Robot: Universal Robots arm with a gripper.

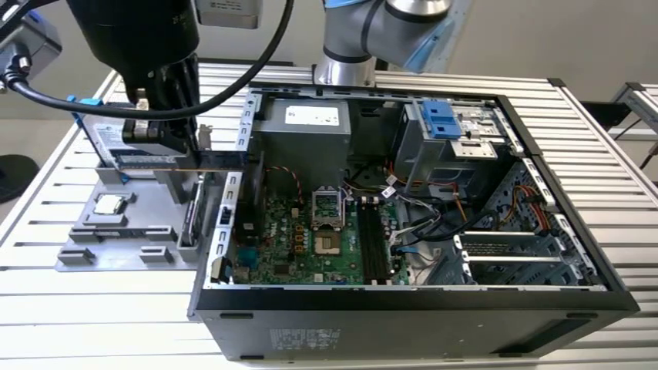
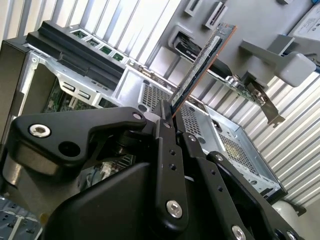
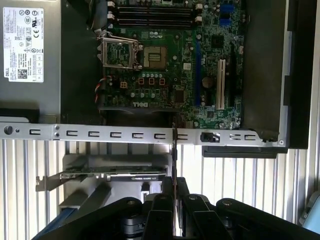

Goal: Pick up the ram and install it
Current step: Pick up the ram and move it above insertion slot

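My gripper [image 1: 165,148] is shut on the ram [image 1: 190,161], a thin dark green stick held level above the grey parts holder [image 1: 123,235], just outside the case wall on the exterior view's left. In the second wrist view the ram [image 2: 202,62] juts out from between the black fingers [image 2: 165,131]. The first wrist view has the ram [image 3: 174,155] edge-on over the case rim, my gripper [image 3: 173,199] behind it. The open computer case [image 1: 411,297] holds the motherboard [image 1: 298,247], with black memory slots [image 1: 372,245] beside the processor socket. The memory slots [image 3: 150,15] are also in the first wrist view.
On the holder lie a processor chip [image 1: 108,204], a silver drive [image 1: 101,132] and a card with a metal bracket [image 3: 112,173]. Cables [image 1: 432,216], a power supply [image 1: 308,127] and drive cages [image 1: 452,139] crowd the case. Its metal rim [image 3: 100,133] lies between gripper and board.
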